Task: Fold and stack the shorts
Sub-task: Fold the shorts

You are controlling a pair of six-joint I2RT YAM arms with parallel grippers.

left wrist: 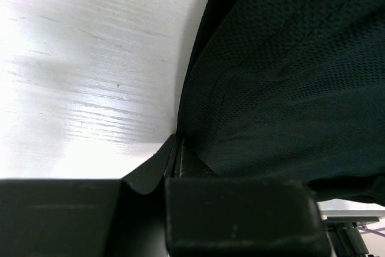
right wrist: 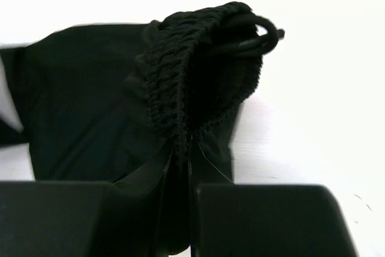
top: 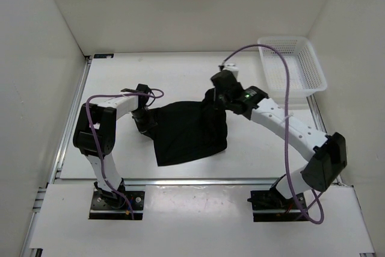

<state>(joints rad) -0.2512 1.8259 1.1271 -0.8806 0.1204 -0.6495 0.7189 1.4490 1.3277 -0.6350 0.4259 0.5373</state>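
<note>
- The shorts (top: pixel 189 130), black and of soft fabric, are seen lying in a rough slab at the middle of the white counter (top: pixel 180 73), between the two arms.
- The left end effector (top: pixel 144 120) is pictured low against the counter at the left edge of the shorts. In the left wrist view its fingers are pressed together, with the edge of the fabric caught between them.
- A fine mesh weave is shown in the cloth filling the right side of that view.
- The right end effector (top: pixel 221 95) is shown at the far right corner of the shorts, its fingers clamped on the gathered elastic waistband (right wrist: pixel 192 70). In the right wrist view the waistband is bunched upward above the jaws.
- A loop of black drawstring (right wrist: pixel 264 31) is seen protruding from the top of the bunched waistband.
- A white plastic basket (top: pixel 316 67) is seen at the far right corner of the counter, well apart from the shorts.
- Purple cables (top: pixel 287 97) are seen trailing along both arms.
</note>
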